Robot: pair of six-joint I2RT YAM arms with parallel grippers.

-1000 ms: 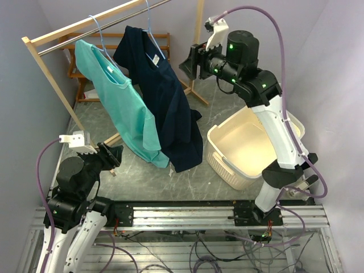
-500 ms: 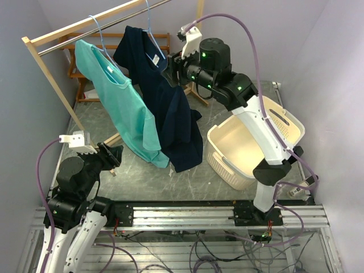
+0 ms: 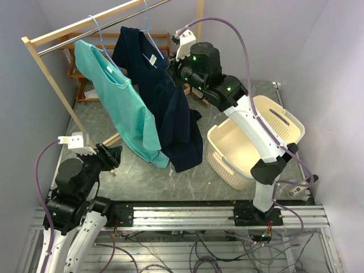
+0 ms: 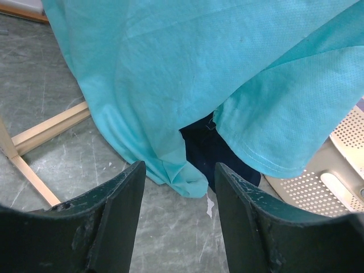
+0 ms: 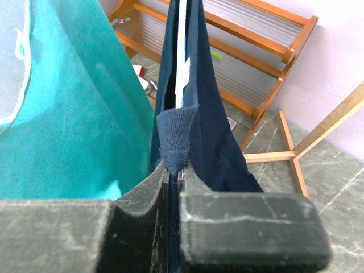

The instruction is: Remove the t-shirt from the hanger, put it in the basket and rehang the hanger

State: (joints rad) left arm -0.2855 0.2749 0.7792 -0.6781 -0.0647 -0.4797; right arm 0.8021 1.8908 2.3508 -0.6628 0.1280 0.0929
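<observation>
The navy shirt (image 3: 170, 108) still hangs on its hanger (image 3: 149, 31) from the rail (image 3: 102, 27), just right of the teal shirt (image 3: 122, 108) and touching it lower down. What has changed is on the right: a second ago my right arm (image 3: 250, 114) stood just off the navy shirt with its jaws apart. Now it has reached in to the shirt's upper edge and the jaws have clamped shut on a fold of navy cloth (image 5: 176, 131), which the wrist view shows pinched between them. So I judge the grasp made and the pull off the hanger yet to come; the shirt has not slipped from it at all. I'd draw the cloth up and sideways to clear the hanger's end, watching that the hanger doesn't ride along the rail. My left jaws hang open and empty, low near the teal hem (image 4: 187, 182). The basket (image 3: 224, 165) waits on the surface (image 3: 142, 176) to the right.
</observation>
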